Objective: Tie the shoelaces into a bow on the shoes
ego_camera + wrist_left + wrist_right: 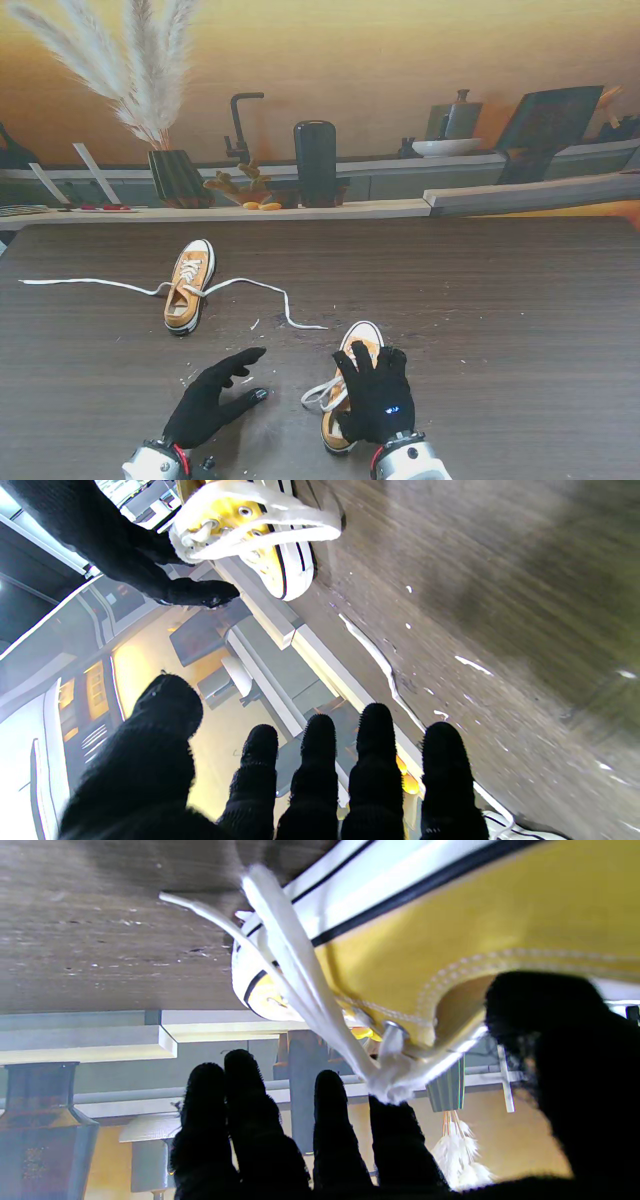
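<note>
Underneath, dark wood-grain table point(480, 300) flecked with white crumbs point(254, 324).

No text, label, brand, number or sign can be read in any view; the two yellow shoes show no legible mark on canvas or sole.
</note>
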Controlling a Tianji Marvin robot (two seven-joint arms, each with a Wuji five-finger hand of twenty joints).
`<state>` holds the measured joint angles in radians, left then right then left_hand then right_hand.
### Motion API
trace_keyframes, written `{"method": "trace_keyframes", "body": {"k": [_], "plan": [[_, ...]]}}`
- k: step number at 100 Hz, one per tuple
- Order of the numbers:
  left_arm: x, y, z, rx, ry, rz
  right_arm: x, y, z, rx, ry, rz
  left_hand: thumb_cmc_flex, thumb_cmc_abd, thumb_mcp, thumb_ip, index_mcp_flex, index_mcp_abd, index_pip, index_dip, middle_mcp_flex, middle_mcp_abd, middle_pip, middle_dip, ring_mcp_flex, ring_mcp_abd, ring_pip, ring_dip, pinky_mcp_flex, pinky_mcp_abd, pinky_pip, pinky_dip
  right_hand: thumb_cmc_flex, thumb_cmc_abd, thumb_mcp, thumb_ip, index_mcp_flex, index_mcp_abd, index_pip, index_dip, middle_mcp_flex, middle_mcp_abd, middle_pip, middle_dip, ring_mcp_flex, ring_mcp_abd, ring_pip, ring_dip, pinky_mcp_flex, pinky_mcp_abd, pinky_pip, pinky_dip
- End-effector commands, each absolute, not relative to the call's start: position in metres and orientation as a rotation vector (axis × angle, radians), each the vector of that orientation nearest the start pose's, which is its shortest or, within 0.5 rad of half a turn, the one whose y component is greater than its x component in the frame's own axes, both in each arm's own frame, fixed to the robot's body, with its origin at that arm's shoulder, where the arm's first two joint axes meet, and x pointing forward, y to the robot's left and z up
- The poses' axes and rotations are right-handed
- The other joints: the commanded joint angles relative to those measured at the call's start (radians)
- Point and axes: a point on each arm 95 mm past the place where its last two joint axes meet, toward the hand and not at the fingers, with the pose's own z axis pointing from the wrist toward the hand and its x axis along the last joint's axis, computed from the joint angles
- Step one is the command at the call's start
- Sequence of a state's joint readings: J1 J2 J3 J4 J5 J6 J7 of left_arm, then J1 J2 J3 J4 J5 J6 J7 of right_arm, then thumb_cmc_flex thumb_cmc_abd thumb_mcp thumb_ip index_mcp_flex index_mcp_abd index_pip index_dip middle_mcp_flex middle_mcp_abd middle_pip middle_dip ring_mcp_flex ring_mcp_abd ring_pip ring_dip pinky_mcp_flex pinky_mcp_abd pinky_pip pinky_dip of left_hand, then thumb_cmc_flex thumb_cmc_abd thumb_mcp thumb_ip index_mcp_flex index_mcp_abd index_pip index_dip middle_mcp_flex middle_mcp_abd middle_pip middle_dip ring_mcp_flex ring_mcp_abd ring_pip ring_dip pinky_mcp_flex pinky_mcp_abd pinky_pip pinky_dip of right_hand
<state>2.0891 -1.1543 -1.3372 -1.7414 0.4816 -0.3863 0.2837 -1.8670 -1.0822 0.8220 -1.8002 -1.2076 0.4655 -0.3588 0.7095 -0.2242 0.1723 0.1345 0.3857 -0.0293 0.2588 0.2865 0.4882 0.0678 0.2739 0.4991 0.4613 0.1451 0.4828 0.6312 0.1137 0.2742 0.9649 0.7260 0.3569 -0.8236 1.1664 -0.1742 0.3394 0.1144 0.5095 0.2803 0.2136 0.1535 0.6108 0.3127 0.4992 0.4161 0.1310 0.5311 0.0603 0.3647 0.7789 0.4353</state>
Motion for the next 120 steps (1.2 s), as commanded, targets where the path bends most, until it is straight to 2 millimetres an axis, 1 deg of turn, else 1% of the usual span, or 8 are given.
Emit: {"method": "trace_keyframes", "body": {"k": [1,41,67,79,82,86,103,120], "plan": [[0.237,-0.001,-0.381,-1.782,1.0,-2.082,0.232,0.114,-0.375,1.112,1.469,1.42,0.016,0.042,-0.025,0.017,0.014,0.004,-0.003,0.018,-0.025,-0.009,-0.02,-0.019,-0.02,0.003,-0.012,-0.015,-0.011,-0.027,-0.001,0.008,0.026,-0.054,0.055,-0.006,-0.037,-0.007,0.025,-0.016,-0.043,-0.01,-0.011,-0.019,-0.032,0.024,0.005,0.007,0.003,-0.026,0.011,-0.015],[0.236,0.0,-0.38,-1.783,0.989,-2.091,0.257,0.114,-0.385,1.042,1.424,1.382,0.021,0.049,-0.031,0.019,0.017,0.004,-0.005,0.022,-0.023,0.0,-0.021,-0.02,-0.015,0.006,-0.009,-0.01,-0.01,-0.022,-0.005,0.013,0.133,-0.154,0.187,0.01,-0.006,-0.095,0.127,0.018,0.014,-0.008,0.054,0.006,0.056,0.019,0.071,0.167,0.094,0.009,0.089,-0.017],[0.235,0.002,-0.379,-1.789,0.977,-2.091,0.271,0.11,-0.384,1.016,1.355,1.414,0.022,0.059,-0.037,0.019,0.023,0.005,-0.004,0.024,-0.017,-0.002,-0.021,-0.02,-0.009,0.008,-0.004,-0.008,-0.007,-0.02,-0.005,0.016,0.177,-0.154,0.21,0.013,0.182,-0.25,0.238,0.06,0.375,-0.028,0.076,0.036,0.535,-0.115,0.334,0.661,0.498,0.054,0.366,0.082],[0.235,0.002,-0.378,-1.792,0.973,-2.091,0.273,0.109,-0.381,1.011,1.33,1.452,0.023,0.062,-0.039,0.019,0.026,0.007,-0.003,0.025,-0.015,0.008,-0.02,-0.02,-0.007,0.01,-0.002,-0.007,-0.005,-0.019,-0.004,0.018,0.204,-0.105,0.21,0.025,0.396,-0.309,0.282,0.151,0.643,-0.076,0.149,0.066,0.714,-0.149,0.457,0.651,0.65,0.063,0.487,0.132],[0.235,0.002,-0.378,-1.793,0.972,-2.091,0.274,0.109,-0.38,1.007,1.322,1.465,0.023,0.064,-0.039,0.019,0.026,0.007,-0.003,0.025,-0.016,0.005,-0.02,-0.02,-0.007,0.01,-0.001,-0.007,-0.004,-0.018,-0.004,0.018,0.242,-0.13,0.197,-0.095,0.449,-0.33,0.354,0.078,0.737,-0.09,0.177,0.052,0.744,-0.162,0.508,0.65,0.688,0.062,0.523,0.148],[0.234,0.002,-0.378,-1.795,0.971,-2.091,0.275,0.109,-0.378,0.999,1.312,1.478,0.023,0.065,-0.04,0.019,0.027,0.006,-0.003,0.025,-0.015,0.013,-0.02,-0.02,-0.006,0.01,0.0,-0.007,-0.004,-0.018,-0.004,0.018,0.271,-0.143,0.183,-0.142,0.493,-0.359,0.443,0.025,0.823,-0.106,0.195,0.075,0.761,-0.19,0.604,0.67,0.735,0.063,0.563,0.161],[0.233,0.004,-0.376,-1.788,0.964,-2.085,0.281,0.106,-0.37,0.96,1.243,1.531,0.024,0.069,-0.044,0.019,0.035,0.006,0.0,0.026,-0.013,0.002,-0.02,-0.02,-0.006,0.011,0.0,-0.007,-0.003,-0.016,-0.004,0.019,0.301,-0.113,0.197,-0.138,0.653,-0.397,0.564,0.015,0.988,-0.133,0.291,0.165,0.792,-0.246,0.918,0.556,0.86,0.069,0.674,0.195],[0.234,0.008,-0.376,-1.785,0.976,-2.063,0.293,0.098,-0.355,0.903,1.169,1.555,0.025,0.072,-0.047,0.019,0.037,0.006,-0.001,0.027,-0.013,0.008,-0.023,-0.021,-0.007,0.012,-0.002,-0.008,-0.005,-0.016,-0.007,0.018,0.309,-0.115,0.204,-0.137,0.684,-0.417,0.573,0.031,1.01,-0.131,0.31,0.186,0.801,-0.256,0.972,0.536,0.884,0.068,0.7,0.203]]}}
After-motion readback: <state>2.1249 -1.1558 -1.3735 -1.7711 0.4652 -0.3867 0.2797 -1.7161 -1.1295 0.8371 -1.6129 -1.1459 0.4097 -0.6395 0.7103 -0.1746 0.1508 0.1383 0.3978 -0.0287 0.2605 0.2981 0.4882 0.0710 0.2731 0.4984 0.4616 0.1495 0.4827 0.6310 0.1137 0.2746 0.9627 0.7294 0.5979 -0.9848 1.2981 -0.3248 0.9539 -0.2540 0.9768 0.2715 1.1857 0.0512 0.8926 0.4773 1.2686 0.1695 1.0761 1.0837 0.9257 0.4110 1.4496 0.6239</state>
